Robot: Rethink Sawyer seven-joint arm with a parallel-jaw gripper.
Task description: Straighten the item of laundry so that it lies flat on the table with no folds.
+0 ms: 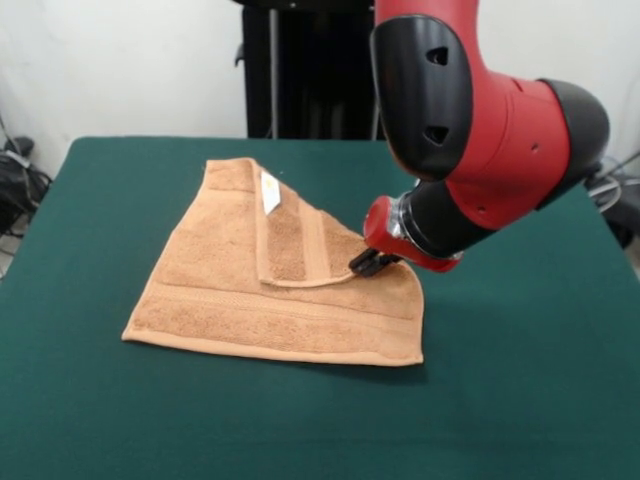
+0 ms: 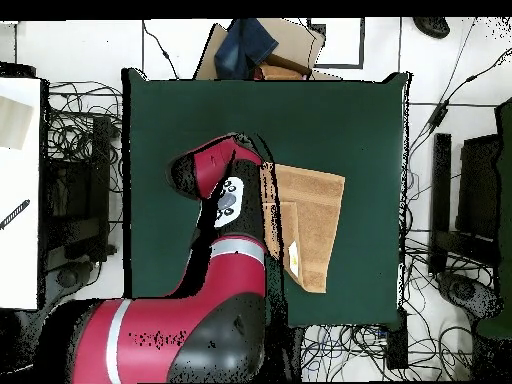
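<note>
The towel (image 1: pixel 270 295) sits around the middle of the table (image 1: pixel 520 400), a bit toward the robot's side, and it's not flat. One corner is folded over onto the rest, so there's a flap (image 1: pixel 292 240) lying on top with a border band running down it and a little white tag (image 1: pixel 270 192) near its far end. The front edge toward the camera looks straight enough and lies on the green cloth.

The arm (image 1: pixel 480 120) comes in from the top right of the front view and takes up a big part of it. The gripper (image 1: pixel 366 263) is down at the edge of the flap, touching or nearly touching the towel. Honestly only a dark stub shows there under the red wrist, so though it's closed, I can't tell if it's pinching the cloth.

Overhead doesn't help: the arm (image 2: pixel 225 200) covers the gripper completely and hides the towel's (image 2: pixel 312 225) edge on that side. You can make out the tag (image 2: pixel 294 253) there. Cables and a box sit beyond the table's edges.
</note>
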